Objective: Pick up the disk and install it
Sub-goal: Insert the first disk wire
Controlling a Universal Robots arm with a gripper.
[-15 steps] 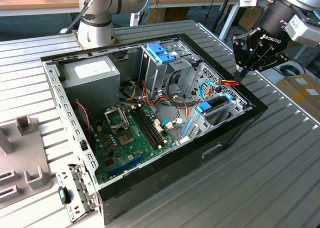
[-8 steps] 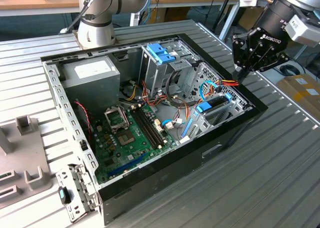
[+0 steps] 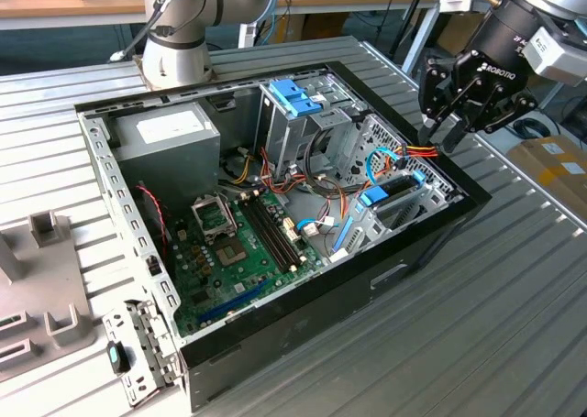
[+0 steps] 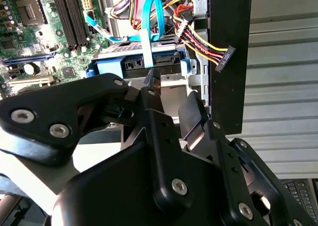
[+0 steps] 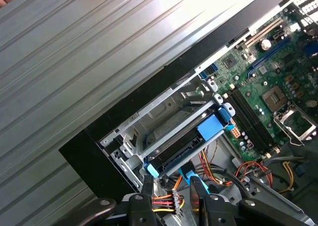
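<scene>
Closest thing to the lens in the second wrist view is the black robot gripper point(image 4: 171, 94) itself. Its fingers point(image 4: 153, 99) are spread a moderate way apart with nothing between them, so it's empty. Just past the fingertips sits the flat silver hard drive disk in its blue plastic carrier frame point(image 4: 141, 62). It's already slotted into the grey metal drive cage point(image 5: 164, 109) in a corner of the open black computer case point(image 3: 440, 229). A light blue flat cable point(image 4: 148, 22) runs down to the disk's connector edge, but I can't tell if it's actually plugged in. A bundle of red, yellow and black wires with a black plug point(image 4: 221, 57) hangs just beside it, by the case wall.

In the exterior view the gripper hovers at the upper right of the frame, above that same corner and apart from the disk. The green motherboard point(image 3: 238, 243) covers the case floor around the middle. The grey metal box with a white sticker point(image 3: 170, 133) sits upper left, and a second cage with a blue plastic handle point(image 3: 295, 96) stands at top centre. The whole case rests on a ribbed grey metal table point(image 3: 495, 344).
</scene>
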